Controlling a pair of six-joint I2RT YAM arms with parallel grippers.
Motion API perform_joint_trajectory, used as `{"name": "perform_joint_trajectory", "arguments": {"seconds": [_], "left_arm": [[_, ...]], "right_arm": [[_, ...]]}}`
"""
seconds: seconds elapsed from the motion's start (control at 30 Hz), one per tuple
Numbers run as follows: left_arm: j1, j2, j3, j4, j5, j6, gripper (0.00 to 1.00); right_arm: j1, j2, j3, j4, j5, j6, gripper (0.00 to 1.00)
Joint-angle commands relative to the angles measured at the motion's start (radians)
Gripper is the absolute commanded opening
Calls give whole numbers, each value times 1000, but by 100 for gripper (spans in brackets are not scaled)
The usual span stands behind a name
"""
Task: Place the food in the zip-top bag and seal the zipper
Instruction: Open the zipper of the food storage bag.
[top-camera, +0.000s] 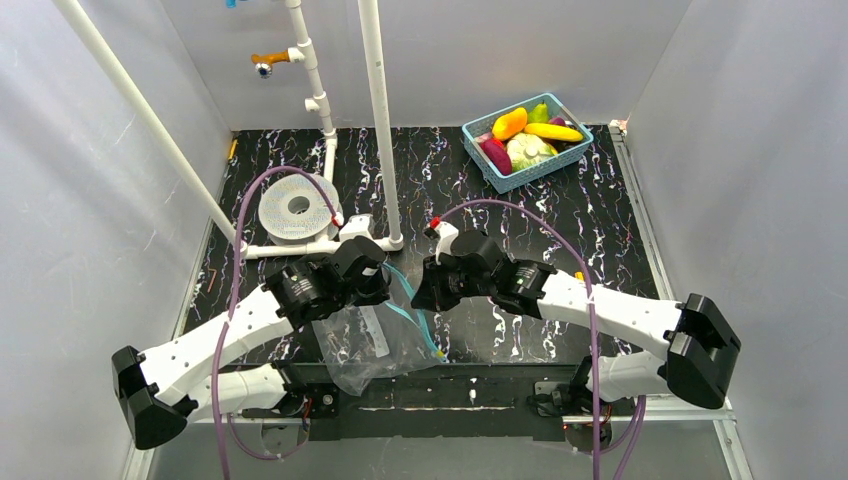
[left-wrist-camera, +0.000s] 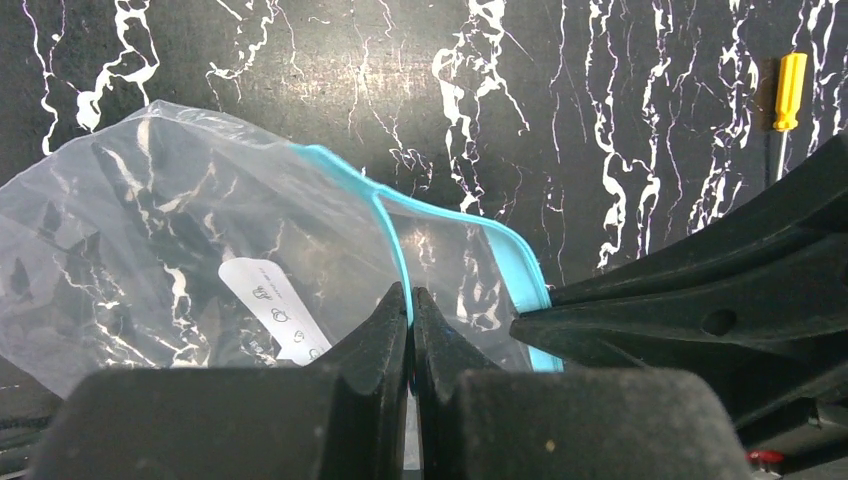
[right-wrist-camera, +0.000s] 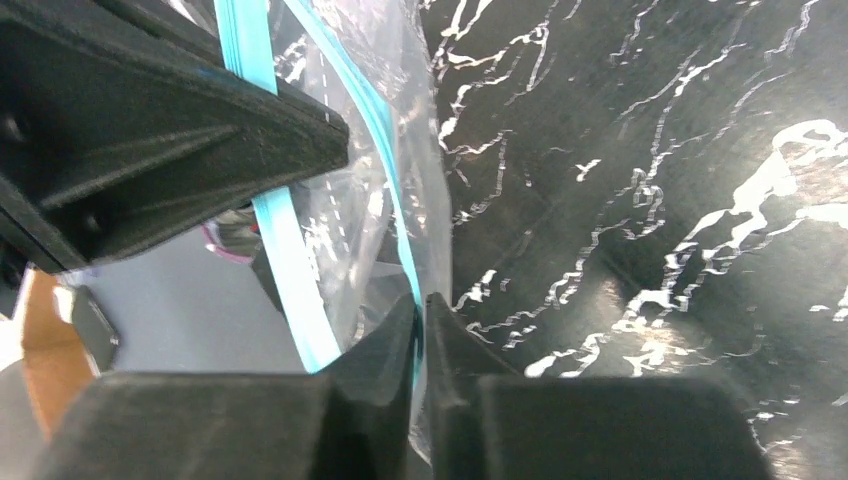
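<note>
The clear zip-top bag (top-camera: 368, 345) lies at the near edge of the table between my arms, and it is empty. Its white label (left-wrist-camera: 275, 310) shows through the plastic. The light-blue zipper (left-wrist-camera: 350, 180) is parted into two lips. My left gripper (left-wrist-camera: 411, 300) is shut on one lip. My right gripper (right-wrist-camera: 421, 305) is shut on the other lip (right-wrist-camera: 385, 150). In the top view the two grippers (top-camera: 388, 285) (top-camera: 420, 293) stand close together above the bag's mouth. The food lies in the blue basket (top-camera: 480, 130) at the back right: banana (top-camera: 553, 131), orange-yellow piece (top-camera: 509, 123), magenta piece (top-camera: 497, 155).
A yellow-handled screwdriver (left-wrist-camera: 788, 95) lies on the table to the right of the bag. White pipes (top-camera: 378, 120) stand upright at the back middle, with a white spool (top-camera: 297, 210) beside them. White walls close in both sides.
</note>
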Motion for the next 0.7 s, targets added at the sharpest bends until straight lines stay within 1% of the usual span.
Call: {"name": "perform_joint_trajectory", "arguments": {"seconds": [0.0, 0.17, 0.3, 0.4, 0.57, 0.63, 0.67], "left_arm": [[2, -32, 3, -16, 3, -20, 7], [2, -40, -26, -7, 40, -86, 18], [0, -87, -97, 34, 89, -144, 33], [1, -118, -143, 75, 120, -170, 38], [1, -121, -136, 84, 136, -145, 38], [2, -120, -120, 79, 133, -118, 34], [2, -120, -111, 75, 128, -106, 31]], "right_arm": [[38, 0, 62, 73, 2, 39, 2], [87, -42, 41, 136, 108, 68, 1], [99, -74, 23, 136, 202, 95, 1], [105, -87, 16, 138, 238, 99, 1], [113, -88, 19, 125, 261, 93, 1], [117, -76, 29, 119, 259, 90, 1], [117, -67, 37, 96, 260, 89, 1]]}}
